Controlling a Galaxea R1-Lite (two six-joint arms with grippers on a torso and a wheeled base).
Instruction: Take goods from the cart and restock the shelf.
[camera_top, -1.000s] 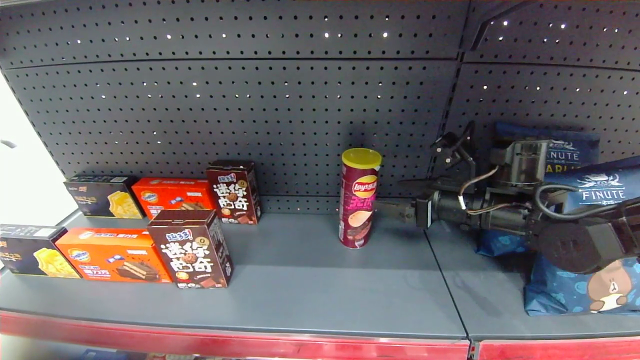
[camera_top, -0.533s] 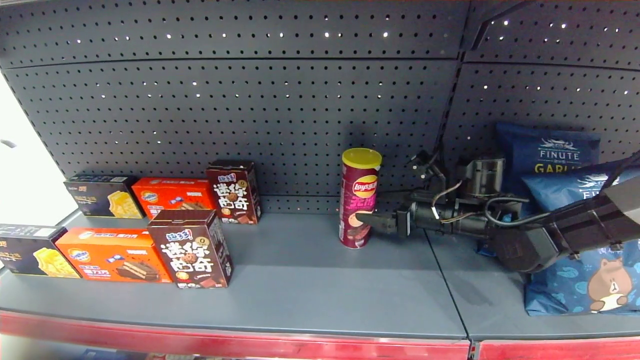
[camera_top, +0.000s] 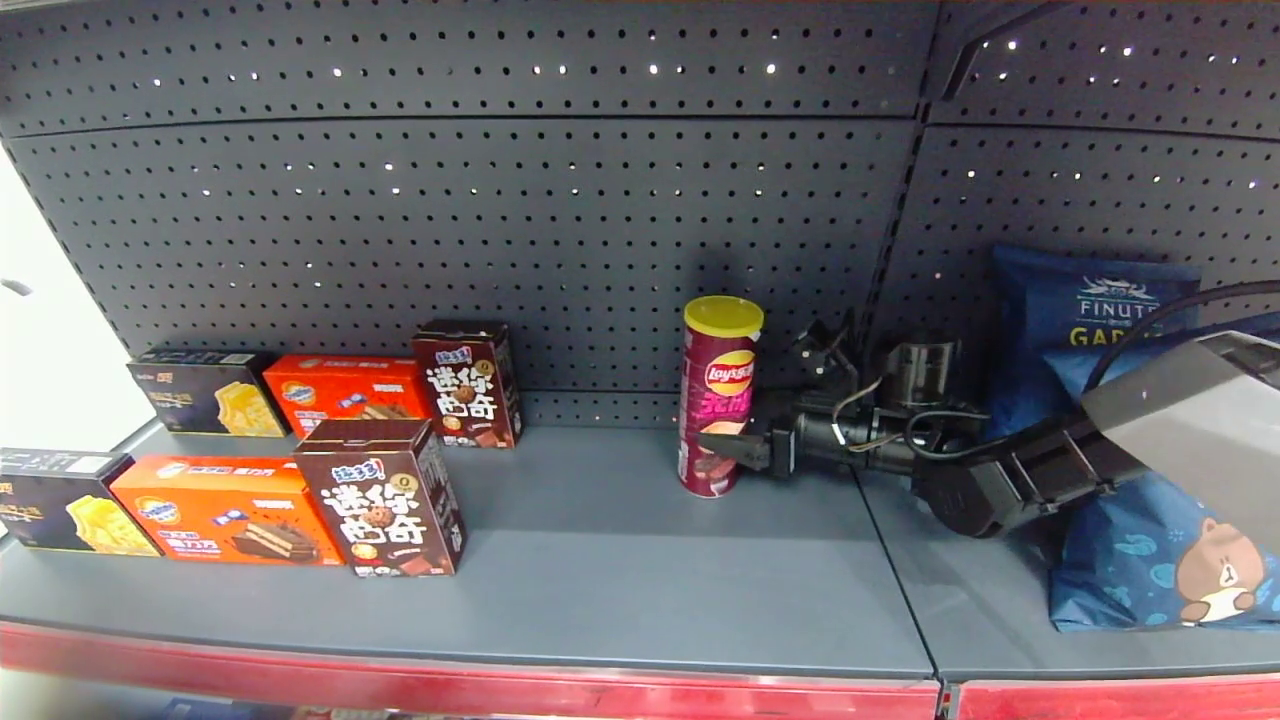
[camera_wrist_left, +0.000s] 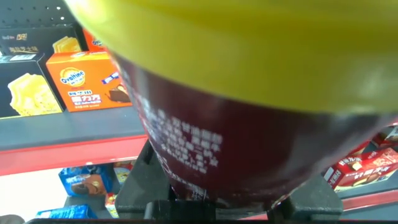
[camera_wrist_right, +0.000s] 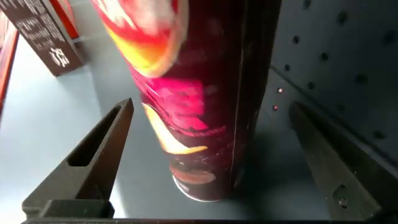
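Chips can (camera_top: 720, 400) upright on shelf (camera_top: 640, 590), near pegboard (camera_top: 500, 220) behind it.

Left of can, rear row: cookie box (camera_top: 468, 383) nearest, then wafer box (camera_top: 345, 392), then end box (camera_top: 205, 392).

Left of can and nearer shelf edge, front row: second cookie box (camera_top: 383, 497), second wafer box (camera_top: 225, 510), second end box (camera_top: 65, 500).

Right of can: right gripper (camera_top: 725, 447), one finger before can's lower part, one behind, gaps both sides. Farther right: snack bags (camera_top: 1090, 300), one before other.
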